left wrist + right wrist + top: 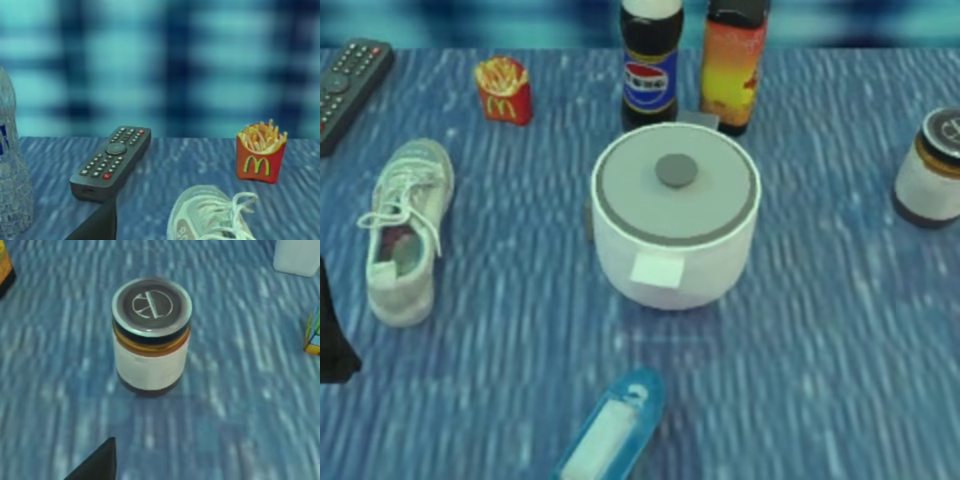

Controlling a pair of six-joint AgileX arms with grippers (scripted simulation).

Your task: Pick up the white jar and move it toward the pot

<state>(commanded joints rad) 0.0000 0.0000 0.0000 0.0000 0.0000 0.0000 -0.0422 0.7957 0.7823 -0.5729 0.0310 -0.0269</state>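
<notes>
The white jar point(932, 170) stands upright at the far right of the table, with a dark round lid, an orange-brown band and a white label. The right wrist view shows the white jar point(151, 337) straight ahead. My right gripper point(142, 472) hangs short of it and apart from it. One dark finger point(102, 465) shows off to the side with nothing held. The pot point(675, 215), large and white with a grey lid and knob, sits mid-table, well left of the jar. My left arm point(335, 340) rests at the left edge, its gripper point(150, 232) holding nothing.
A cola bottle point(650, 65) and an orange bottle point(732, 65) stand behind the pot. A white shoe point(405, 230), a fries box point(504, 90) and a remote point(350, 85) lie at the left. A blue case point(610, 430) lies at the front.
</notes>
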